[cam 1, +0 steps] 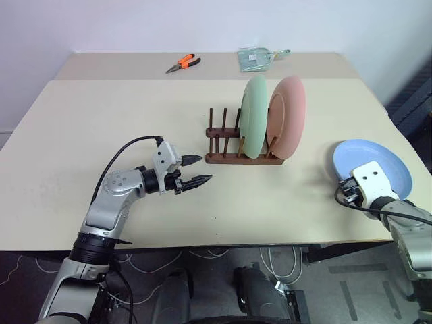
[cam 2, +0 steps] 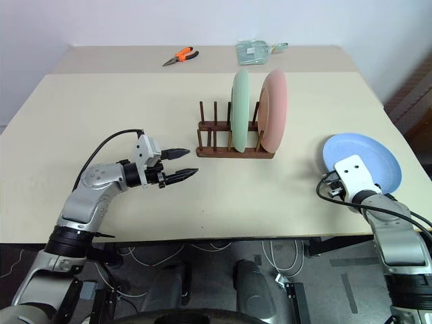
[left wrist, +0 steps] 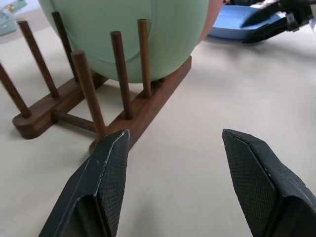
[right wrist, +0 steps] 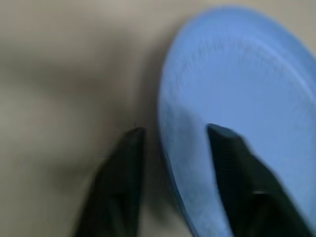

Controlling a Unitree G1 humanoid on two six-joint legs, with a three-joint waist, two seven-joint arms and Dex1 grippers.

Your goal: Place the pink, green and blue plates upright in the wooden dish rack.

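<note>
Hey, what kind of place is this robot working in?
Probably a lab or workshop test bench, not a kitchen: a bare table, orange pliers lying on it, and loose cables on the floor underneath.

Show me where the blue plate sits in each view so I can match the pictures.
Left eye view: blue plate flat on the table, far right, beyond the right gripper.
Right eye view: same spot, right of the wooden dish rack.
Left wrist view: upper right, behind the rack.
Right wrist view: right side, its rim between the fingers.
Shared landmark: the green plate.
</note>
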